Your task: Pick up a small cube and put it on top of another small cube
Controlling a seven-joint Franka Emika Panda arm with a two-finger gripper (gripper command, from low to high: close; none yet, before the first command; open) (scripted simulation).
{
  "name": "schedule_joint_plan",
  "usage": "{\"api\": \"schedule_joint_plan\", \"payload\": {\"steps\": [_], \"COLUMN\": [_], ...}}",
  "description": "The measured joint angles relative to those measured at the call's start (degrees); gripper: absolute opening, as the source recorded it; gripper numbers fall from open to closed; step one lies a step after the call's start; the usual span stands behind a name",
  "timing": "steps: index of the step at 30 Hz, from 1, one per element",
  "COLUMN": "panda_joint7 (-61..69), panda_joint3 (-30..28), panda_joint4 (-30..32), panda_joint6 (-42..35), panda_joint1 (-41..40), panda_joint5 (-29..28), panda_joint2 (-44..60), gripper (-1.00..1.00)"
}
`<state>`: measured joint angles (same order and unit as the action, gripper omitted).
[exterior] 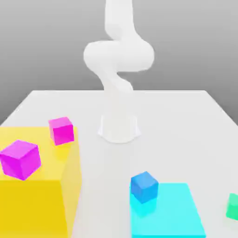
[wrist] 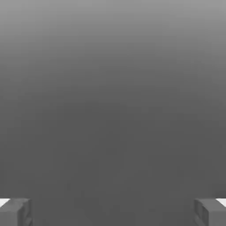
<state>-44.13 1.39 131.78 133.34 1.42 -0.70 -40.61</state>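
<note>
The small green cube (exterior: 232,207) sits on the white table at the exterior view's right edge, partly cut off by the frame. The small hot-pink cube (exterior: 61,130) rests on the far corner of a big yellow block (exterior: 42,195) at the exterior view's left. In the hand view my gripper (wrist: 113,212) is open, its two grey fingertips (wrist: 15,212) standing wide apart with nothing between them, facing plain grey background. The white arm (exterior: 118,69) rises from its base at the table's middle and bends upward out of the frame.
A larger, more purple magenta cube (exterior: 20,159) also lies on the yellow block, nearer the front. A blue cube (exterior: 144,186) stands on a flat cyan slab (exterior: 172,218) at the front. The white table (exterior: 186,130) stretches behind them.
</note>
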Motion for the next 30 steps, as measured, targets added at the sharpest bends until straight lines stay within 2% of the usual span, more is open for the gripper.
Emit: {"api": "schedule_joint_plan", "payload": {"steps": [18,30], "panda_joint7": [11.2,16.5], "panda_joint3": [10.7,14.5], "panda_joint4": [0.0,-0.5], "panda_joint6": [11.2,19.3], "panda_joint1": [10.6,18.7], "panda_joint5": [-6.6,-12.8], "panda_joint2": [37.7,62.8], "gripper": [0.0,0.0]}}
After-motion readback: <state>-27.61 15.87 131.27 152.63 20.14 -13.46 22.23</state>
